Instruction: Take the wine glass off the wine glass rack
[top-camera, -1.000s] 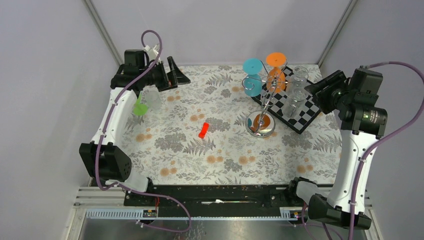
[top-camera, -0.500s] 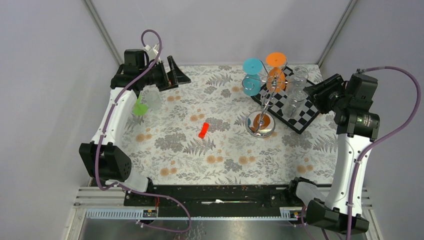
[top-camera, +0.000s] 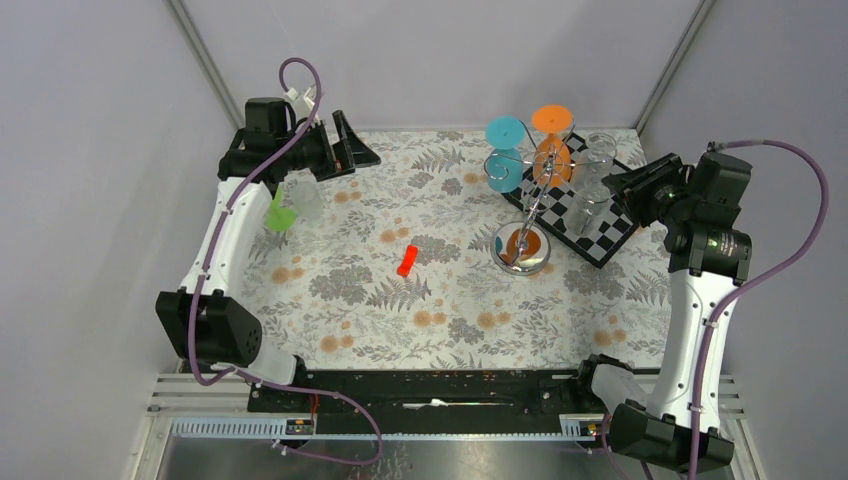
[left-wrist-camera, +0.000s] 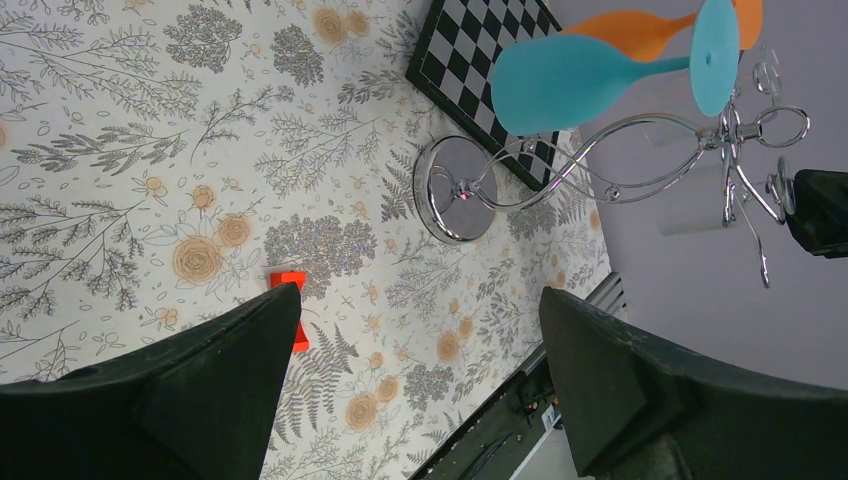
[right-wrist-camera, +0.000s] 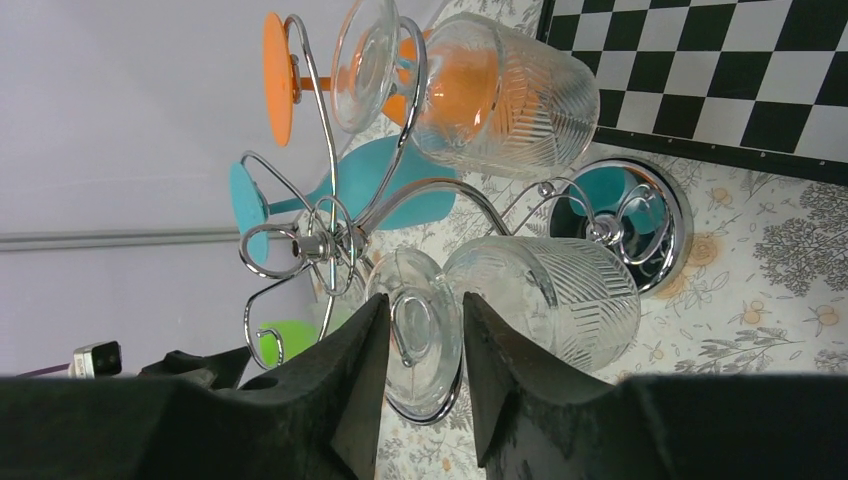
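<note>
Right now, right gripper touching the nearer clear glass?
Cannot tell. Right wrist view: right gripper flanks the nearer clear glass; neither contact nor gap shows plainly.

Far right crowded, middle open.
Wine glass rack (top-camera: 522, 250), its hung glasses (top-camera: 505, 170) and chequered board (top-camera: 612, 225) stand close together; left of them, bare cloth (top-camera: 400, 320) around one red block (top-camera: 405, 261).

Even bright light, wine glass rack (left-wrist-camera: 455, 195) glinting

Floral-patterned surface (top-camera: 380, 320) — small red block (top-camera: 406, 260) near centre, wine glass rack (top-camera: 521, 248) at three o'clock, chequered board (top-camera: 610, 238) at two, green glass (top-camera: 279, 216) at ten.
</note>
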